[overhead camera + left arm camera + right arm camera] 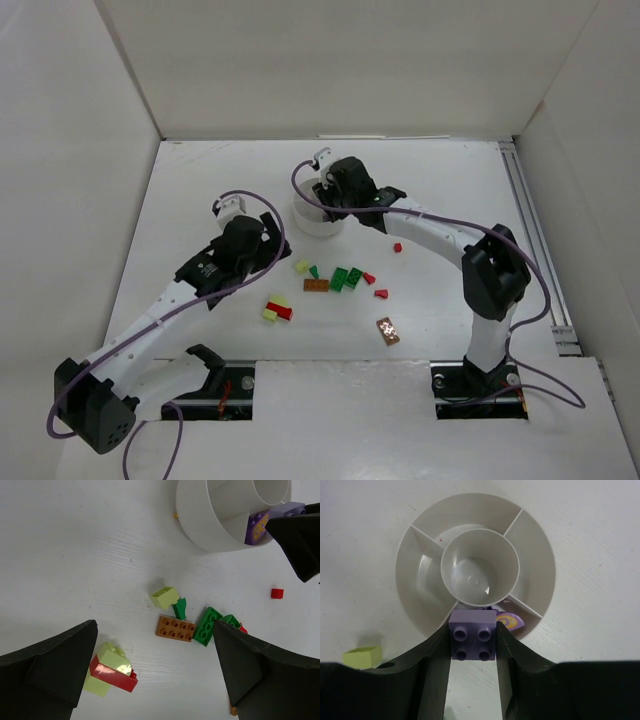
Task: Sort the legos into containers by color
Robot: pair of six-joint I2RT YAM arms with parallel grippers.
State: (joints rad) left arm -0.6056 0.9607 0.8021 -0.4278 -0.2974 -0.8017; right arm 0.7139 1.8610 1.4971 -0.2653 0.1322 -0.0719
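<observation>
Purple brick (473, 641) — likely hard, light, slick — sits pinched by flat sides in the right claw (473, 632); left claw (154, 630) gapes empty.

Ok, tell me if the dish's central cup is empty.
Empty: the right wrist view looks into the central cup and shows only bare white floor.

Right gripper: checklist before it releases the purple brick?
1. Purple brick clamped in right gripper: ok.
2. Brick above dish, not table: ok, at its near edge.
3. Near wedge matches colour: ok, a purple piece lies in it.
4. Brick centred over that wedge: cannot tell, it hides the near rim.
5. Other wedges and centre cup free of bricks: ok where visible.
6. Left gripper clear of dish: ok, open above loose bricks.
</observation>
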